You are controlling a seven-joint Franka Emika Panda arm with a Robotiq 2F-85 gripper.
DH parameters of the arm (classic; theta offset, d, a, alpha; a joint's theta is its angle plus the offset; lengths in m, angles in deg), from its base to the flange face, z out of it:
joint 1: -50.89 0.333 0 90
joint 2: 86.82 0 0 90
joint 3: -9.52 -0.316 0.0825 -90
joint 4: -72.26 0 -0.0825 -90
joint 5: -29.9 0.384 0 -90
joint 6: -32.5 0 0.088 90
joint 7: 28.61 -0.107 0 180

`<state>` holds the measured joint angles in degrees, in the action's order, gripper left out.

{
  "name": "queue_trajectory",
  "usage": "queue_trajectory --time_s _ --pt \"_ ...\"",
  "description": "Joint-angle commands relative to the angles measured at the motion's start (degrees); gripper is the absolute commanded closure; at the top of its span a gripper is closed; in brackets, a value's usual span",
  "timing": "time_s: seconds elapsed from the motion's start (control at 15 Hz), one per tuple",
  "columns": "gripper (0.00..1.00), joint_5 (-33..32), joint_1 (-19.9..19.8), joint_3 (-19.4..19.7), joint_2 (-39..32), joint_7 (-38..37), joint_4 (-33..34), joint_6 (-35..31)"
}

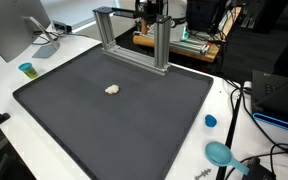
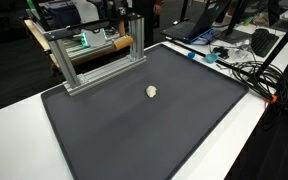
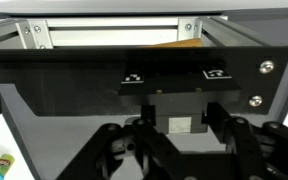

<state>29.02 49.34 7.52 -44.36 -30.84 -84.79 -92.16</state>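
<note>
In the wrist view my gripper [image 3: 180,115] reaches toward a black panel [image 3: 94,72] with two small square markers. A small dark block with a white label [image 3: 180,125] sits just beyond the fingers, and the jaws are part open, not holding it. An exterior view shows the gripper [image 1: 152,10] high up at the far top corner of the aluminium frame [image 1: 134,35]; the block is hidden there. In both exterior views a small cream lump [image 1: 112,89] [image 2: 152,92] lies alone on the black mat [image 1: 114,125] [image 2: 144,135], well away from the gripper.
The aluminium frame [image 2: 94,55] stands along the mat's far edge. A monitor [image 1: 9,30] and a small cup [image 1: 27,69] are on the white table. A blue cap [image 1: 210,121], a teal round thing [image 1: 219,153] and cables [image 2: 249,70] lie beside the mat.
</note>
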Motion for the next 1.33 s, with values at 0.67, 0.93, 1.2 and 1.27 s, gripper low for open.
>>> queue_trajectory --time_s 0.67,0.93,1.2,1.27 --pt "0.51 0.22 2.11 1.98 -1.84 3.85 -1.19 0.04" --pt "0.44 2.08 4.72 5.21 -1.92 10.09 -1.57 2.3" --pt "0.72 2.16 5.23 6.58 -2.61 12.51 -1.0 3.29" --pt "0.73 2.23 5.27 6.57 -2.78 12.38 -1.06 2.76"
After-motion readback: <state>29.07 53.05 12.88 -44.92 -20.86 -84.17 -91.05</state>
